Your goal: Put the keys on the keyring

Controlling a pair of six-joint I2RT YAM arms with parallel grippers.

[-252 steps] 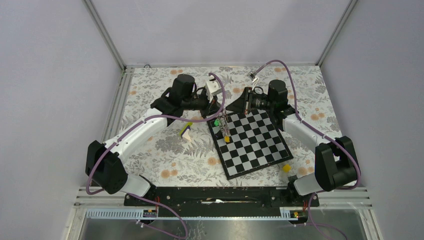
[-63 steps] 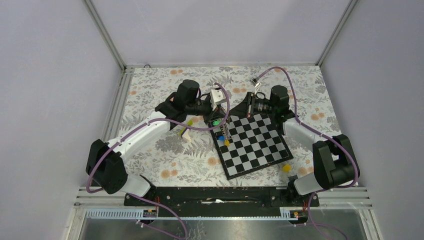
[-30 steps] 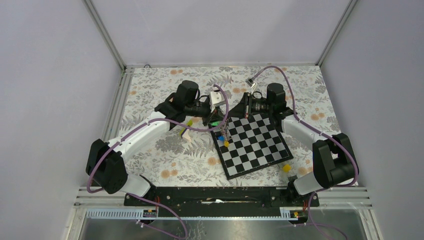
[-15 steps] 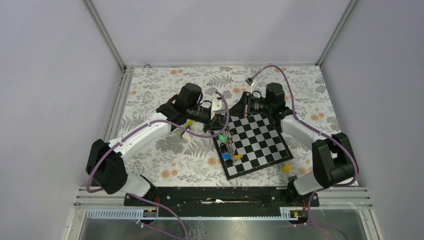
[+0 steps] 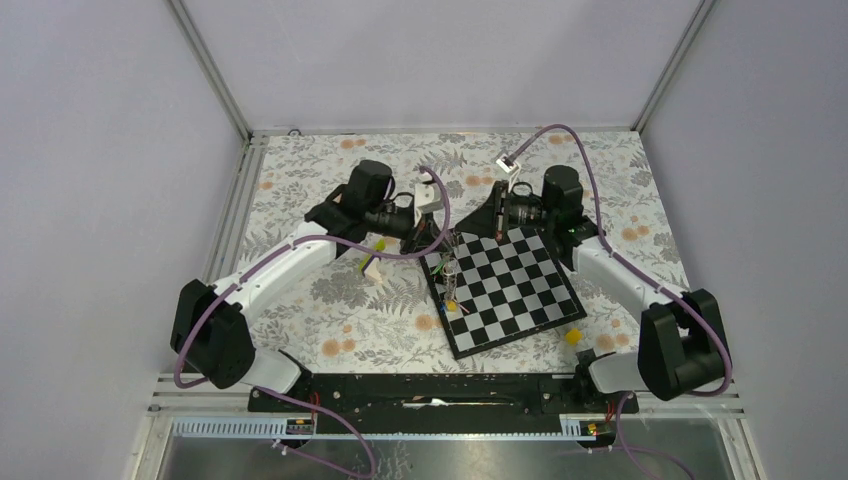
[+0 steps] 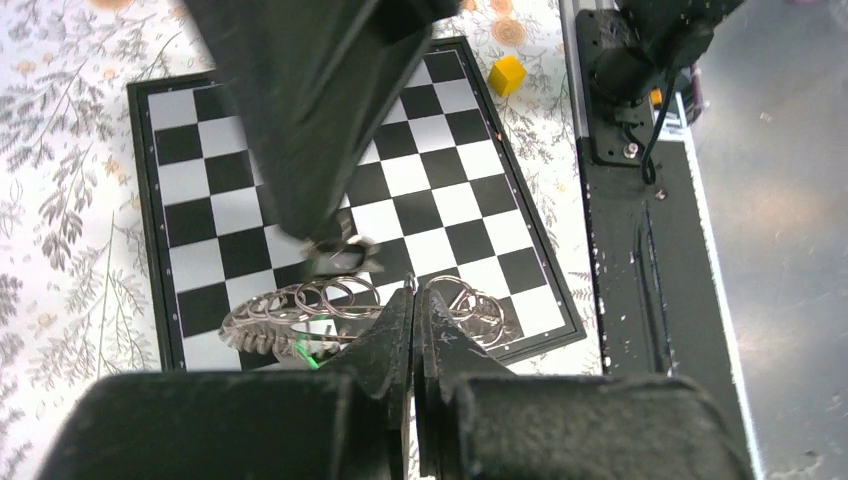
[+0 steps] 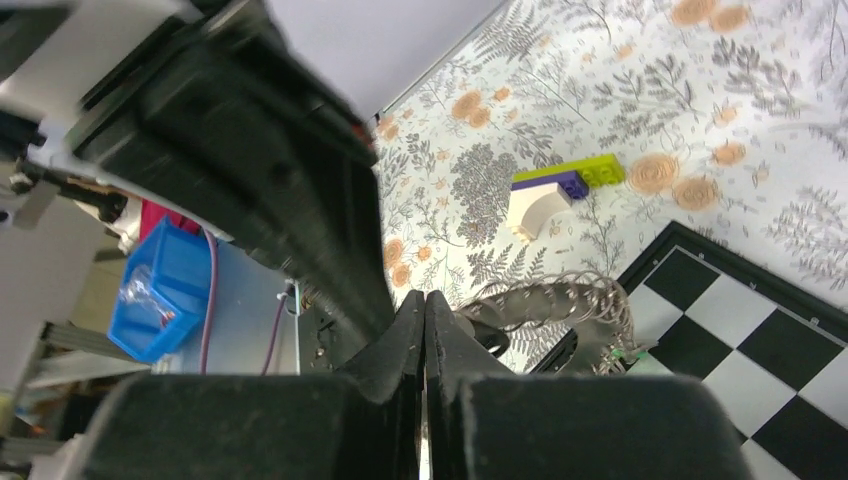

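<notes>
The keyring (image 6: 268, 322) hangs upright over the left edge of the chessboard (image 5: 520, 285), between the two arms, with a yellow-headed key (image 5: 450, 305) dangling at its lower end. The left gripper (image 6: 415, 298) and the right gripper (image 7: 425, 303) both have fingers pressed together at the ring's upper rim. The left one seems to carry it.

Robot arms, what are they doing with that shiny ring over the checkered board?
Both arms meet over the left corner of the chessboard. The left gripper is shut and seems to pinch the keyring, holding it up. The right gripper is shut too, its tips right at the small rings beside it. Some keys dangle below the keyring, so they look already on it. I cannot count them.
</notes>
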